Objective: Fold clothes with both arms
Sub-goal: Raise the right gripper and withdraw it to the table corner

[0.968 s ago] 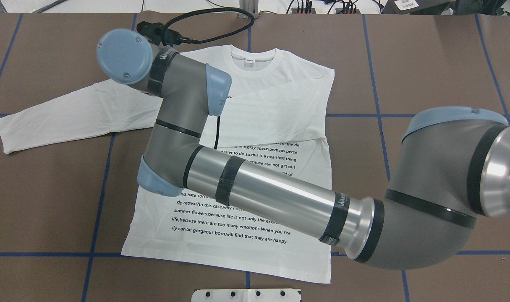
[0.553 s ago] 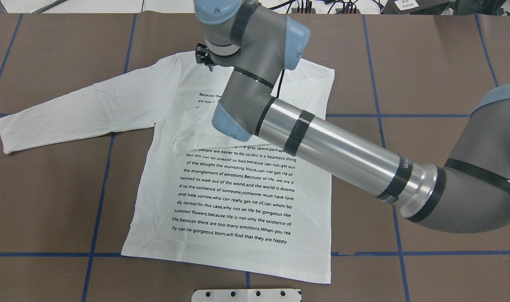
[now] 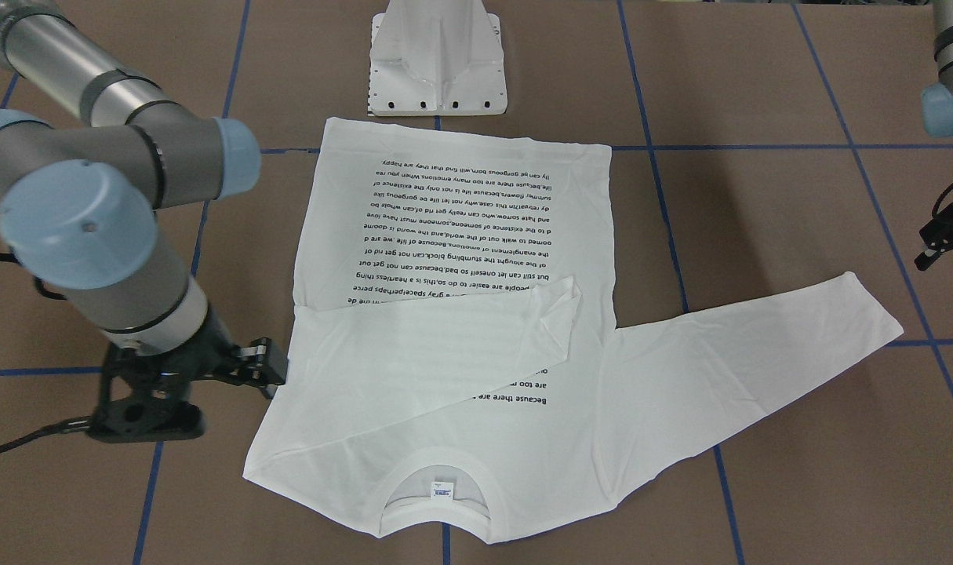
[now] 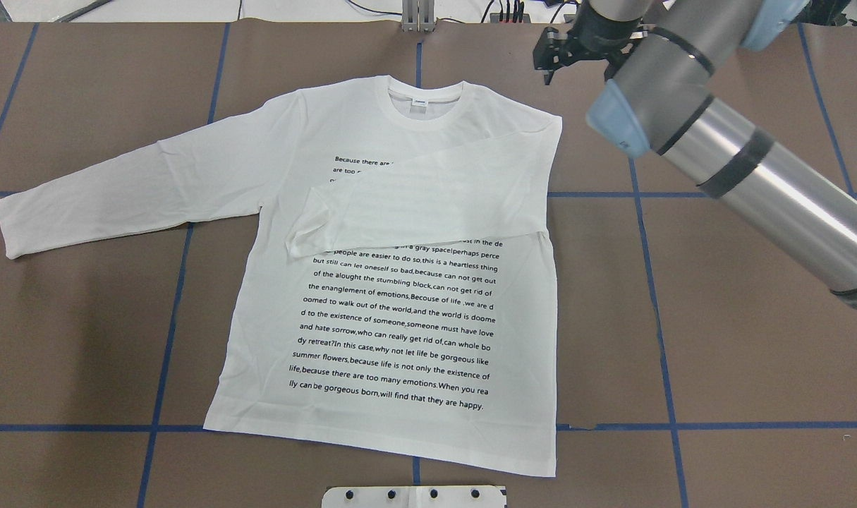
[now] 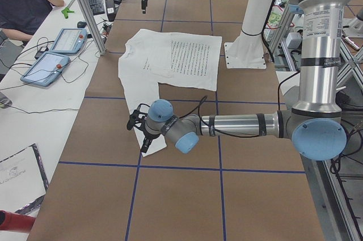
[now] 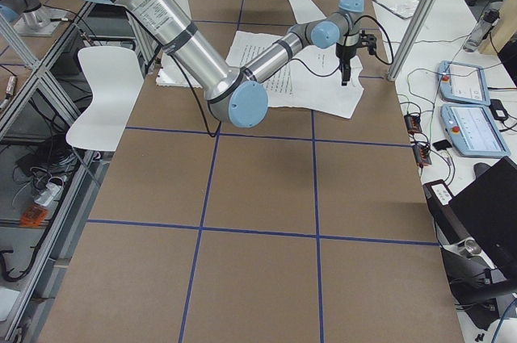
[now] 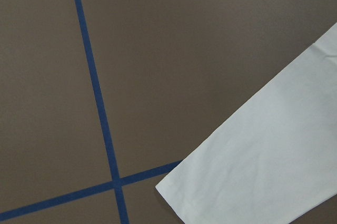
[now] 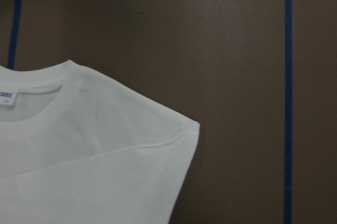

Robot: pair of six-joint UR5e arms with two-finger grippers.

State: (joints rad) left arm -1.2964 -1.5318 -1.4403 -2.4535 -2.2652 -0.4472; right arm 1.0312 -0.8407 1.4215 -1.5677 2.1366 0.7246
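Hidden under sleeve [image 4: 428, 204]: upper print [image 4: 400, 339] lines. Cut by edge: base [image 4: 414, 496], left gripper [image 3: 935, 239], too small to judge.

A robotics lab: a left arm [image 5: 244, 125] and right arm [image 4: 752, 162] over a brown surface [image 4: 752, 353] gridded with blue tape [image 4: 82, 427]. Aluminium posts [image 5: 85, 8] frame it, and teach pendants [image 5: 68, 39] lie on a white desk [image 5: 34, 133] beside a seated person [image 5: 22, 3].

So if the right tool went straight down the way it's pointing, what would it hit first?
Probably the T-shirt's folded shoulder corner, or the bare table right beside it. The right tool points down about over that corner, but depth is unclear.
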